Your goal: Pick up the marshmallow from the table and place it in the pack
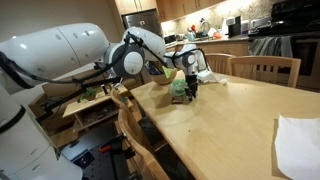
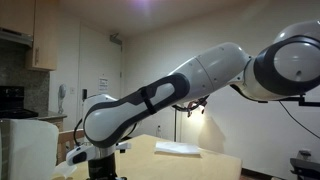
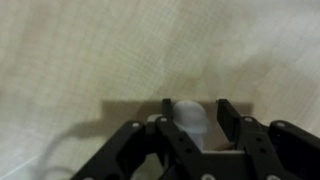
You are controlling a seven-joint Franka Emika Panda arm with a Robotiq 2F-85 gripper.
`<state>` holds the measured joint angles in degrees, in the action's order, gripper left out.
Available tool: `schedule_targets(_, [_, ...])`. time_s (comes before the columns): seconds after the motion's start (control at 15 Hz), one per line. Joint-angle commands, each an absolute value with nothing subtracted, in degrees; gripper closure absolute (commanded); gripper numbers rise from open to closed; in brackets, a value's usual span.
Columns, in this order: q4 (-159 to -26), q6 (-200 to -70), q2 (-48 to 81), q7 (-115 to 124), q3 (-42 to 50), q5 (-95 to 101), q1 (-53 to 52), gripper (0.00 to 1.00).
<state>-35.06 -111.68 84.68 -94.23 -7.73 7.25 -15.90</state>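
The pale wooden desk (image 1: 230,115) fills most of the scene, and every place below is given from it. The white, thick-jointed robot arm (image 1: 60,50) comes in from beyond one long edge of the desk and stretches over the top towards its far end. In an exterior view the same arm (image 2: 190,80) crosses high above the desk (image 2: 165,165). A slatted wooden chair (image 1: 265,68) stands at the desk's far edge. Another chair of the same wood (image 1: 130,130) is pushed against the near long edge.

A flat white sheet of paper (image 1: 298,145) lies on the desk at its near corner, and it also shows lying on the top in an exterior view (image 2: 180,149).

The black two-fingered tool (image 1: 188,88) hangs low over the far part of the desk. A small greenish object (image 1: 179,92), too small to identify, sits on the desk right beside it.

In the wrist view the tool (image 3: 197,108) is about half open. Its dark fingers (image 3: 228,112) stand on either side of the small white rounded marshmallow (image 3: 190,118), which is close above or on the bare desk top. The pads do not press it yet.
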Motion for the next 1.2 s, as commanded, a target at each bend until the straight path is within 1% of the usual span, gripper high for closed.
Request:
schedule_targets(0.0, [-33.6, -108.6, 84.7, -92.8, -7.1, 6.4, -16.3, 0.8])
schedule_targets(0.13, [-33.3, -107.8, 84.7, -92.1, -6.8, 6.6, -16.6, 0.91])
schedule_targets(0.2, [-33.0, -107.4, 84.7, -91.1, -6.6, 6.8, -17.0, 0.91])
schedule_targets(0.27, [-32.9, -107.3, 84.7, -89.8, -6.4, 6.8, -17.2, 0.93])
schedule_targets(0.33, [-32.6, -107.0, 84.7, -88.0, -6.1, 6.9, -17.5, 0.94])
schedule_targets(0.47, [-32.2, -106.4, 84.7, -84.3, -5.7, 7.0, -18.0, 0.89])
schedule_targets(0.53, [-31.9, -105.9, 84.7, -82.6, -5.4, 7.2, -18.2, 0.9])
schedule_targets(0.6, [-31.6, -105.3, 84.7, -80.8, -5.1, 7.3, -18.5, 0.88])
schedule_targets(0.93, [-30.1, -101.5, 84.7, -69.6, -3.8, 7.4, -19.4, 0.9])
schedule_targets(1.13, [-29.8, -100.6, 84.7, -62.3, -3.9, 6.9, -19.2, 0.89])
